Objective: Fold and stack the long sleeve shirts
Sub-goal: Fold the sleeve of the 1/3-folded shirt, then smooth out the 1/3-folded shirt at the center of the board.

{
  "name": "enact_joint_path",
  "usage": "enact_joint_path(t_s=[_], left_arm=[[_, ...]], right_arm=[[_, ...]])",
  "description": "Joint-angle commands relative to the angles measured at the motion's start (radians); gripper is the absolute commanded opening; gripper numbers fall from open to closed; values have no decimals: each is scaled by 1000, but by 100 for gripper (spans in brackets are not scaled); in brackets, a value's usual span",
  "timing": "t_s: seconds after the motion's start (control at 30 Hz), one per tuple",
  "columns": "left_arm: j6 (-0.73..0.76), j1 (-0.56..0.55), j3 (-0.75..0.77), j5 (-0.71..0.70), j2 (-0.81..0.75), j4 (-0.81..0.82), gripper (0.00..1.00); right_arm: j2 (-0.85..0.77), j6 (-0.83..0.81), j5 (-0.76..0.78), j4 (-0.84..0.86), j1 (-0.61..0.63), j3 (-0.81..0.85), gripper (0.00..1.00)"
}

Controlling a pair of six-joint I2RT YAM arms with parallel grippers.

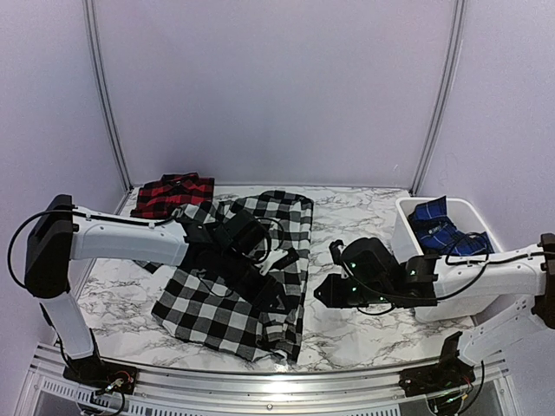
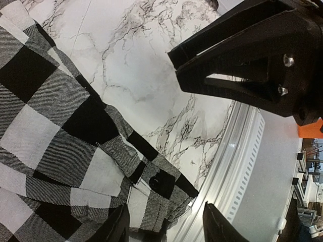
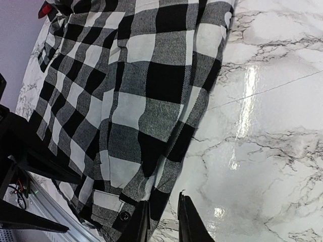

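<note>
**Left hand open at a sleeve cuff, right hand close by: hazards of the pick-up**

Left hand [image 2: 165, 207] hangs low with its fingers set wide apart and nothing clamped. The buttoned cuff [image 2: 160, 181] of the black-and-white shirt [image 1: 217, 303] lies just ahead of it, reaching in beside one finger. Right hand [image 3: 162, 199] is near, on the cuff's far side from the left hand. Its fingers are drawn to a narrow gap that shows only bare bench [image 1: 364, 334], and the shirt's edge lies just beside one fingertip. The shirt is spread in overlapping layers beneath and behind the left hand. The red-and-black shirt [image 1: 169, 195] lies well behind it, at the far end of the bench.

Judged hazards:
- The cuff sits between the open fingers, but closing there may pinch only its edge and let it slip on the lift.
- Closing too deep could catch a second layer of cloth and drag the body of the shirt into a bunch.
- The hands are near each other, so a sideways sweep by either risks contact.
</note>
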Motion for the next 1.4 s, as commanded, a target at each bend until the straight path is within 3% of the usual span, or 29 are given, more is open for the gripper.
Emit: enact_joint_path(t_s=[0.0, 0.2, 0.4, 0.57, 0.8, 1.1, 1.37], left_arm=[[10, -3, -5, -12, -35, -11, 51], [-84, 43, -31, -105, -45, 54, 36], [-239, 206, -39, -163, -36, 173, 32], [-244, 274, 83, -151, 60, 227, 30], [-249, 333, 271, -176, 258, 234, 23], [-300, 374, 441, -202, 513, 241, 18], [-319, 376, 444, -206, 535, 241, 17]], right_arm=[[53, -33, -31, 28, -9, 64, 16], [155, -117, -79, 86, -73, 168, 16], [324, -208, -262, 256, -242, 312, 16], [523, -270, -343, 293, -344, 513, 15], [811, -257, -490, 398, -462, 718, 14], [1129, -172, -586, 406, -582, 1039, 12], [1222, -137, -583, 351, -622, 1205, 12]])
